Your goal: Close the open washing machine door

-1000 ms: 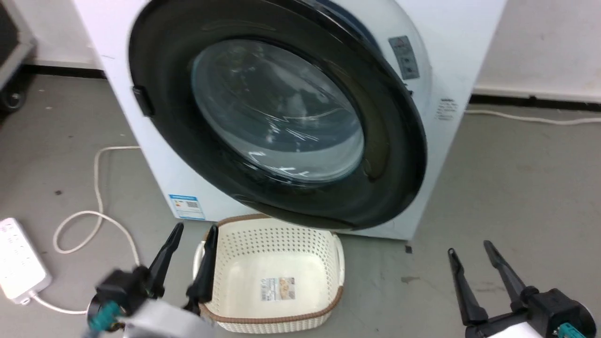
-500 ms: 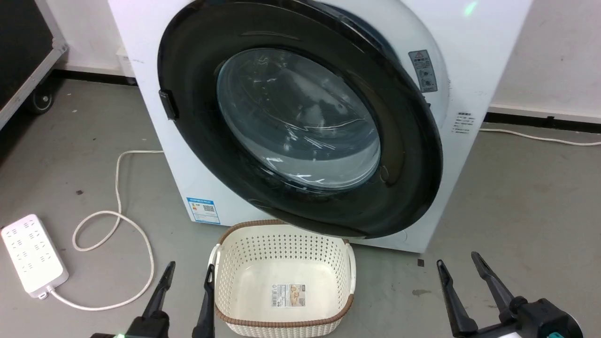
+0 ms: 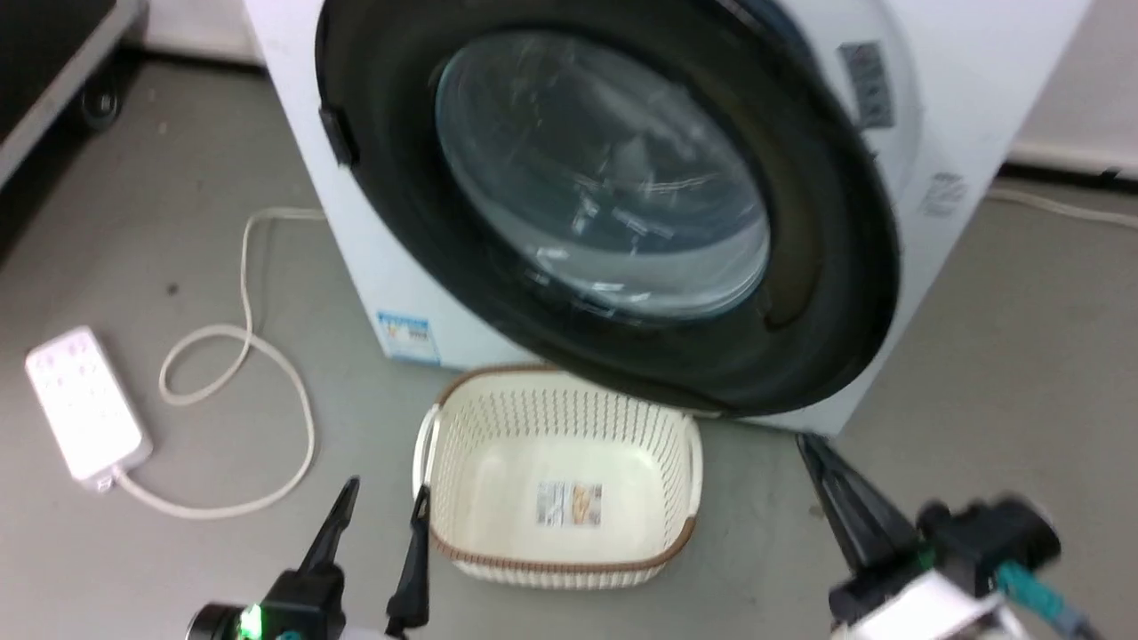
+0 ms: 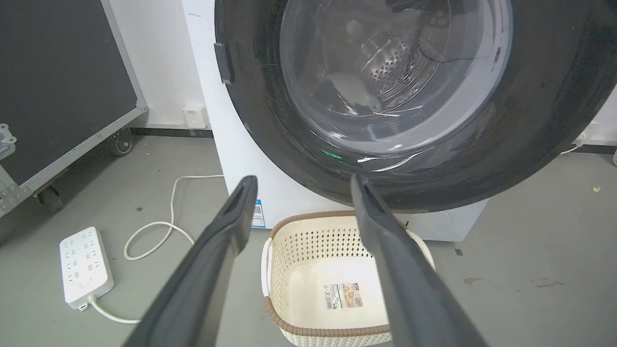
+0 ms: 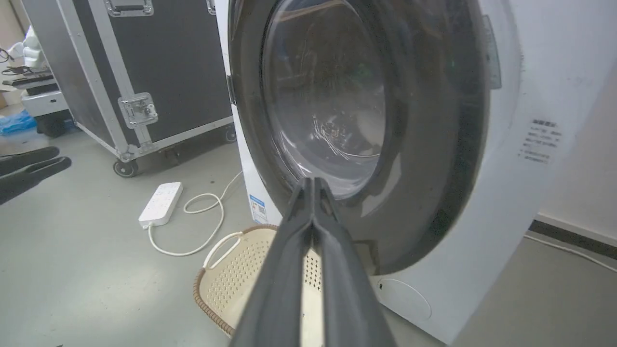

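- Approach step, I reckon: washing machine door (image 3: pixel 827 293) hangs ajar off the washing machine (image 3: pixel 969 116).
- Right end effector (image 3: pixel 807 443) pinched together, empty, near its lower rim; left end effector (image 3: pixel 385 489) spread, empty.
- Next: push rim until latched.

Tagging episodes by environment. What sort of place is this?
Most likely a lab or workshop test area rather than a home laundry room: the washing machine stands on a bare grey floor, a black wheeled flight case sits beside it, and a power strip lies loose on the floor.
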Robot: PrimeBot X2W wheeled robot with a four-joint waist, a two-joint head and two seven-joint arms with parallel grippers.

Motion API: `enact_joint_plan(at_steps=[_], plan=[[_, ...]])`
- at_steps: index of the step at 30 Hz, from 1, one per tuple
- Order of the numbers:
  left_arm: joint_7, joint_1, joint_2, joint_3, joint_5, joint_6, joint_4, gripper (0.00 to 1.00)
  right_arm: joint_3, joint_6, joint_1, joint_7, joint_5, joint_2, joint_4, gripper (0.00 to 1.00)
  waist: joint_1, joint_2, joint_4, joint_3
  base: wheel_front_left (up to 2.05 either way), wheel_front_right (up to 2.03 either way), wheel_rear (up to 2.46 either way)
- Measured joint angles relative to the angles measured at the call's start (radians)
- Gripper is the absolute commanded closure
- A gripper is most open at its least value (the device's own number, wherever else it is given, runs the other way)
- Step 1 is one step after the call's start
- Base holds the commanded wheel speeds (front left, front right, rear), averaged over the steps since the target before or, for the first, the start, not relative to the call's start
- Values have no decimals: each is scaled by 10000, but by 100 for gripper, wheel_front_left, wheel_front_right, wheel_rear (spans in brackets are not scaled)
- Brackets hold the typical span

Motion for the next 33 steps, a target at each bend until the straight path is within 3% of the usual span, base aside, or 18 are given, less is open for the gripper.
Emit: enact_joint_plan(at_steps=[7,14,24,33], plan=[[-2,-570,-378,-132,176,-109,77,0,1331,0,-2337,224,537,-1735,569,100,1,1,487,1056,0,0,0],[-2,-1262,-662,-192,196,-159,67,0,811,0,-4432,656,1569,-2897,1751,100,2,0,1249,2071,0,0,0],[0,-1603,-809,-270,263,-121,-40,0,73,25,-5875,1174,2173,-3590,3267,100,0,0,1809,2731,0,0,0],[0,-1866,-842,-311,268,-73,-69,0,-683,104,-7043,1578,2138,-3388,4638,100,-1,0,1697,2968,0,0,0]])
